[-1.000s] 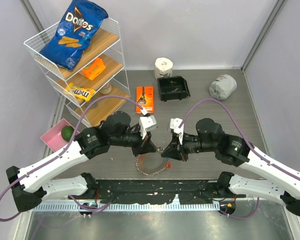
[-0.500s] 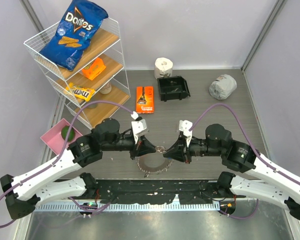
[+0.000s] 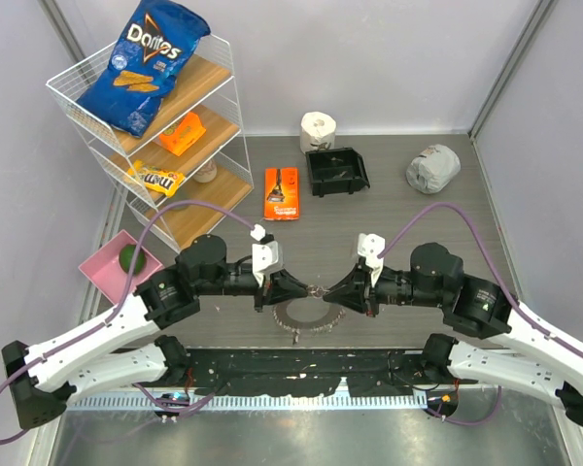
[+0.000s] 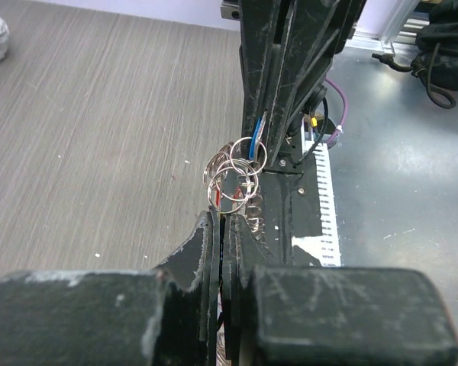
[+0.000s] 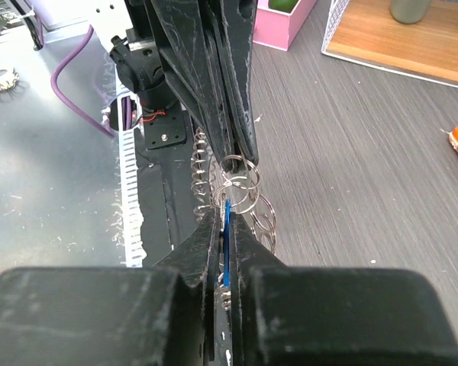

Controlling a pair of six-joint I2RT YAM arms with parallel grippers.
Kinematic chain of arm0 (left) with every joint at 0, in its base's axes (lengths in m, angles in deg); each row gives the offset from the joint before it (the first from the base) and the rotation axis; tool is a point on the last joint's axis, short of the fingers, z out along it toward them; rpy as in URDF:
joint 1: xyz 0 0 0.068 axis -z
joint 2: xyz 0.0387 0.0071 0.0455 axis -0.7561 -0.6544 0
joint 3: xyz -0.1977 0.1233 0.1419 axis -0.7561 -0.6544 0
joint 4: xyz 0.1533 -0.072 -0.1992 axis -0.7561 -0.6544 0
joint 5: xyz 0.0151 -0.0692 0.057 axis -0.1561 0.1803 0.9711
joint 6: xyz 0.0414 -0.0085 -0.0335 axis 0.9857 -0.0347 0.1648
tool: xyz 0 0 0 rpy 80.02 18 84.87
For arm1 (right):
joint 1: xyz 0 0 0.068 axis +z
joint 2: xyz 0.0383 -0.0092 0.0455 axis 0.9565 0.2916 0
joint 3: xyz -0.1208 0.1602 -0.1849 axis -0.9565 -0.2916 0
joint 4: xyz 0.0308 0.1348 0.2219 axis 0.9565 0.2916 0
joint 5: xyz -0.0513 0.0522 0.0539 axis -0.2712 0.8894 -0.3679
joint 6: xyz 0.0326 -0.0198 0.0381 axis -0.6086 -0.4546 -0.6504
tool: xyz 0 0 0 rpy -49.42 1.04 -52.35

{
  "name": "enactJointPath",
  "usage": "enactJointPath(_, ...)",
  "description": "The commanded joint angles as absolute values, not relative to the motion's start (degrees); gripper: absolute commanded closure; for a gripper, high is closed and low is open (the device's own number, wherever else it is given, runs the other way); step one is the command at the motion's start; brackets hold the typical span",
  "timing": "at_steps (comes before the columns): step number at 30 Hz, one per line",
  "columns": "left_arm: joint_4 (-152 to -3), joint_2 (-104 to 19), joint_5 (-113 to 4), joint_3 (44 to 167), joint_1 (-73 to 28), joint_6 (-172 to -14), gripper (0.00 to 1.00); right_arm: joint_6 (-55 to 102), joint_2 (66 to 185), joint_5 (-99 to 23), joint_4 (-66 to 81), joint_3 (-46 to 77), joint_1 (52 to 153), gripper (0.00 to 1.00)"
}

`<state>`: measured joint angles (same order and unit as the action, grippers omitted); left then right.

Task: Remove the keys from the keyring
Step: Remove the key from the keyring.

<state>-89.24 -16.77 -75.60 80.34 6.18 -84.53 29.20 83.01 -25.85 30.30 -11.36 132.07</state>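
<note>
Clamping small split rings of the keyring (image 3: pixel 306 328) tight in the left gripper (image 3: pixel 299 288), pinching a blue key (image 5: pixel 226 225) in the right gripper (image 3: pixel 332 291), tip to tip high above the bench (image 3: pixel 398 223); probably for pulling apart, big fringed loop dangling below by the front edge.

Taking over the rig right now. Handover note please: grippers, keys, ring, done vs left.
Left gripper: shut, pinching the cluster of small silver split rings at its tips.
Right gripper: shut on the blue-headed silver key, tip to tip with the left one.
Large frilly silver metal keyring: hanging in the air below both tips. Its link to the cluster can't be made out.
Done: no freed key visible on the table.
Left: work the blue key off its ring, then the other keys.
</note>
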Motion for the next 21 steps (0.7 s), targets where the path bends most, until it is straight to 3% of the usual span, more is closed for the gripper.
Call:
enactJointPath(1,-91.57,-16.26,-73.60,78.21,3.70,-79.79,0.92,32.27,83.30,-24.26,32.69,-3.41,132.72,0.95)
enactJointPath(4,-91.65,-15.38,-74.49,77.59,4.31,-77.42,0.82,32.54,85.15,-23.82,33.22,-1.30,132.72,0.95)
enactJointPath(9,-92.36,-13.01,-74.49,77.94,4.40,-76.01,0.57,32.80,87.35,-22.68,33.57,0.55,132.72,0.95)
enactJointPath(19,-92.44,-11.69,-77.21,81.19,4.40,-75.04,0.52,33.86,90.42,-21.36,34.63,2.66,132.72,0.95)
enactJointPath(21,-93.32,-11.16,-76.51,81.98,4.31,-73.90,0.46,33.86,91.13,-21.36,35.07,2.92,132.72,0.95)
